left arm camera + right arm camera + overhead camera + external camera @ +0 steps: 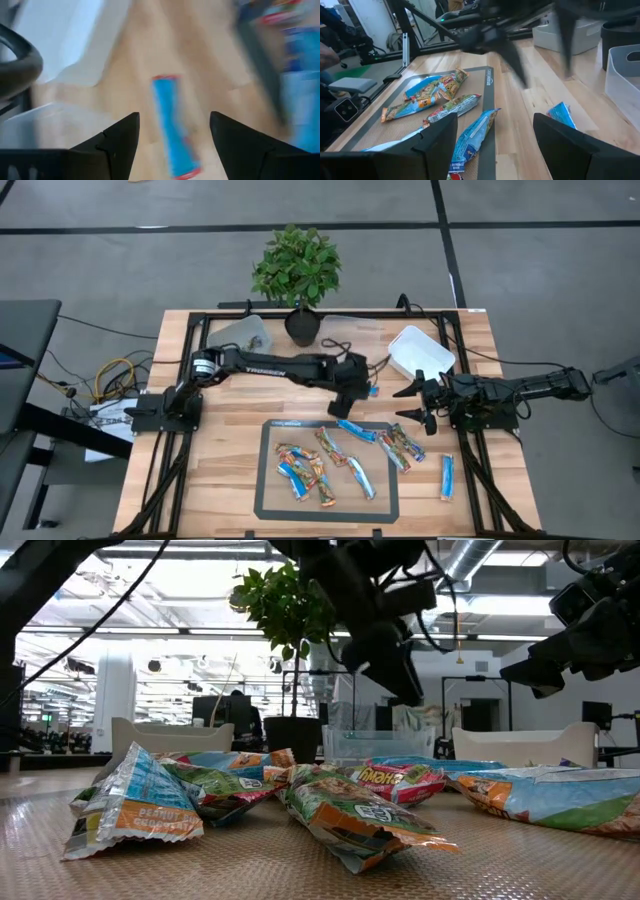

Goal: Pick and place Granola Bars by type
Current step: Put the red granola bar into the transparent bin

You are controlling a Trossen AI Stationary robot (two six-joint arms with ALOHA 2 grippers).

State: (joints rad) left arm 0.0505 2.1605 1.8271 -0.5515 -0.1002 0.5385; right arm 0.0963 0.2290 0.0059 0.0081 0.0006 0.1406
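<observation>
**A:** Where's the left gripper (352,395) at? Looks like it's sitting around 12 o'clock from the dark mat (268,502).

**B:** Yep, just past the mat's far edge, over bare wood. Wrist cam shows its fingers (117,137) spread wide apart with nothing between them, and a blue bar (172,130) lying on the table right in the gap, lengthwise, not touched.

**A:** And the rest of the Granola Bars (320,460)?

**B:** Mostly scattered on the mat, blue ones mixed with the multicoloured ones. One blue stray (447,477) lies off the mat at about 3 o'clock.

**A:** Right gripper (418,402)?

**B:** Hanging at 2 o'clock from the mat, next to the white tub (421,350), fingers parted and empty. The plant (297,270) stands at 12.
</observation>
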